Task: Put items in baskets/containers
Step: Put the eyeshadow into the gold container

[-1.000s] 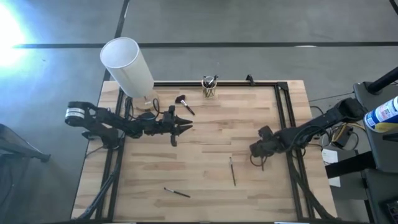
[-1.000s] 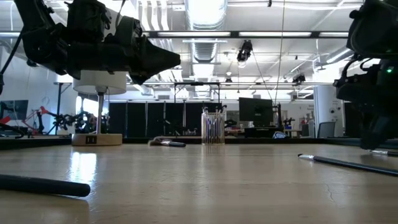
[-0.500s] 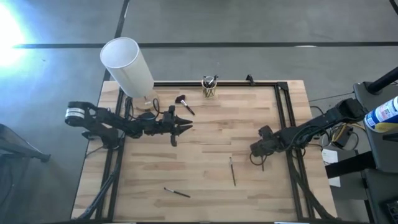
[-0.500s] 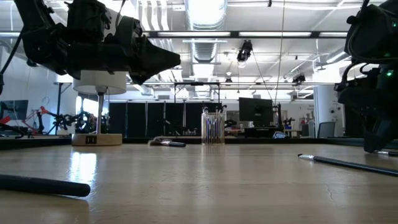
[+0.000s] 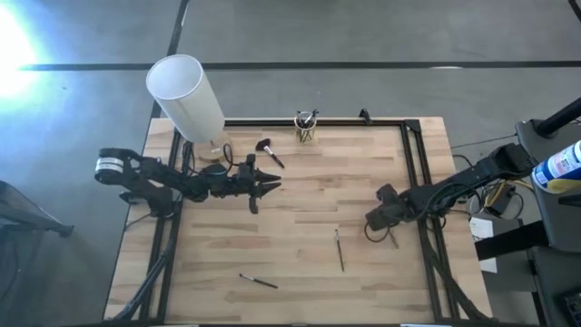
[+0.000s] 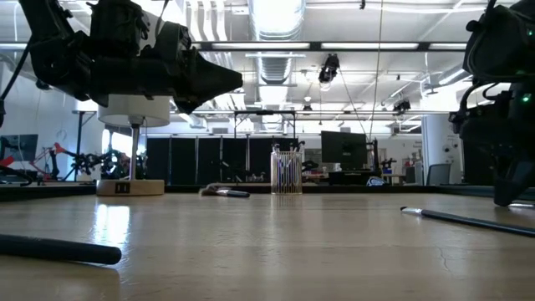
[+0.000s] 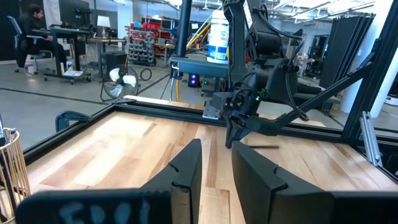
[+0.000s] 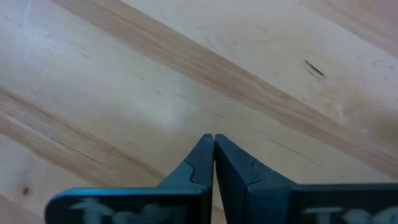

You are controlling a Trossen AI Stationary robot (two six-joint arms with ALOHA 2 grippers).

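- The high view is showing the whole worktop [image 5: 300,195]: the glass cup [image 5: 306,128] is standing at the far edge with several brushes already upright in it, and a bushy-headed brush [image 5: 270,152] is lying near it, toward the left.
- The same view is showing two more brushes lying loose: a thin brush [image 5: 339,250] in the near middle and another brush [image 5: 258,281] close to the near edge, well apart from the cup.
- The low view is showing the cup [image 6: 286,172] as clear, with brush handles visible through it, and the big white cylinder's wooden base [image 6: 129,187] sitting to its left.
- The left arm is stretching level across the left side, its left tool [image 5: 270,184] hovering above the worktop just near of the bushy-headed brush; the left wrist view is showing its fingers [image 7: 186,168] slightly parted and holding nothing.
- The right arm is reaching in from the right edge, bent downward, with the right tool [image 5: 370,222] low over the worktop, just right of the thin brush.
- The right wrist view is showing its fingertips [image 8: 203,155] pressed together over bare wood, gripping nothing.
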